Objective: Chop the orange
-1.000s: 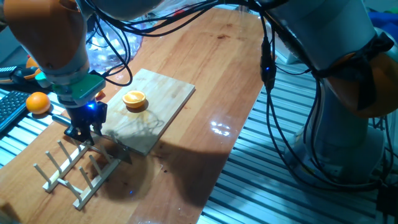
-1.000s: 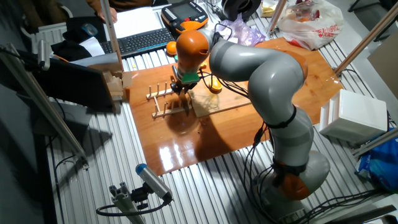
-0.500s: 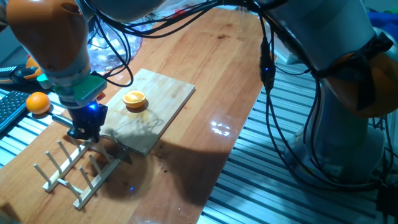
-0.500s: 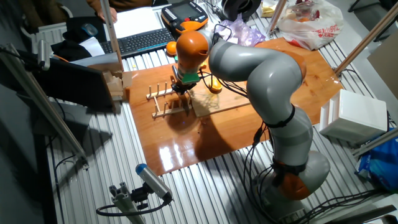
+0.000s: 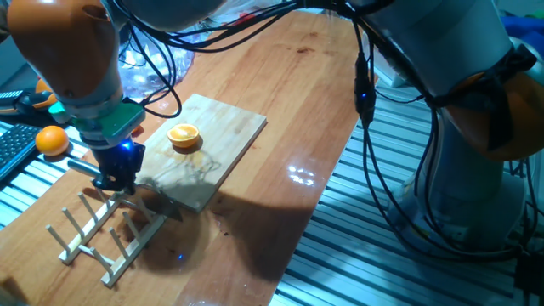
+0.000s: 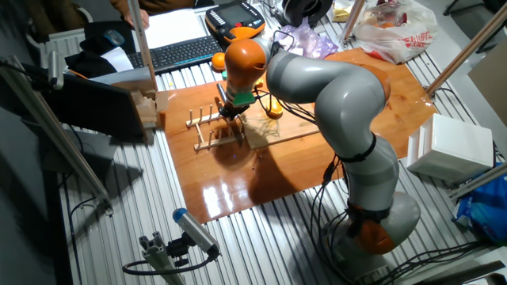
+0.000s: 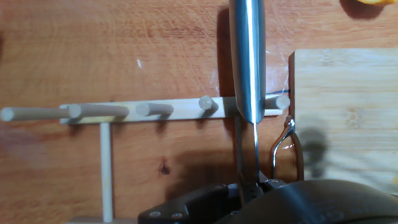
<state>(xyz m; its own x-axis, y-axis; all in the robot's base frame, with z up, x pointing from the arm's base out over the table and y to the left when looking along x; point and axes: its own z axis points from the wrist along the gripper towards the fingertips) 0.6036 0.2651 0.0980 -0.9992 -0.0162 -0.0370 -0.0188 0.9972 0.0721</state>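
The orange [image 5: 184,136] is a half with its pale cut face up, lying on the wooden cutting board [image 5: 223,140]; it also shows in the other fixed view [image 6: 273,112]. My gripper [image 5: 116,184] is at the board's near left corner, above the wooden peg rack [image 5: 100,231]. It is shut on a steel knife [image 7: 247,59], which lies across the rack [image 7: 149,110] with its blade on edge. In the hand view my gripper [image 7: 255,185] holds the knife low in the frame. The knife handle [image 5: 78,165] sticks out to the left.
A whole round orange [image 5: 52,139] lies at the table's left edge beside a keyboard. Clear plastic wrap [image 5: 149,68] lies behind the board. Black cables [image 5: 365,93] hang from the arm. A plastic bag [image 6: 392,32] sits at the far end.
The fingers have closed on the knife at the rack. The arm has barely moved, and the half orange has not moved.
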